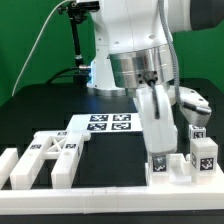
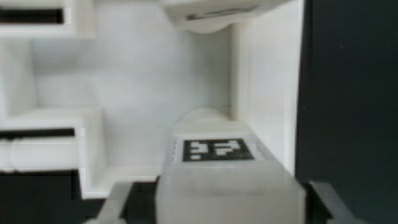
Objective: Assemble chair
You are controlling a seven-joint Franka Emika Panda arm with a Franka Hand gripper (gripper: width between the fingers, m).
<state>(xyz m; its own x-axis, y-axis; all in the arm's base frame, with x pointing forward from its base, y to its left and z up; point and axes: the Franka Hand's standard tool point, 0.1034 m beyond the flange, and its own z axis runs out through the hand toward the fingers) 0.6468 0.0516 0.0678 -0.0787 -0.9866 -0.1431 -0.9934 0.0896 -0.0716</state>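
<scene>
In the exterior view, the robot arm (image 1: 140, 45) is seen lowered over the exterior view's right part of the black surface (image 1: 40, 110). The jaws are set down on a tagged bar (image 1: 160, 165) of the chair, which stands upright just beside the white rail (image 1: 100, 190). More tagged white blocks (image 1: 200, 155) are placed right next to this bar, further to the exterior view's right. A ladder-like chair part (image 1: 45, 160) is laid near the rail on the exterior view's left, well apart from the bar. The marker board (image 1: 105, 123) is seen flat on the surface behind and between the two groups.

In the wrist view, the tagged bar (image 2: 217, 160) is seen between two dark fingers (image 2: 125, 205), and the jaws are clamped against its sides, so the bar is grasped. Its black-and-white tag is turned towards the camera. Beyond the bar a flat white slab (image 2: 169, 80) is shown, with a framed white part (image 2: 45, 100) beside it and the black surface (image 2: 350, 90) on the other side
</scene>
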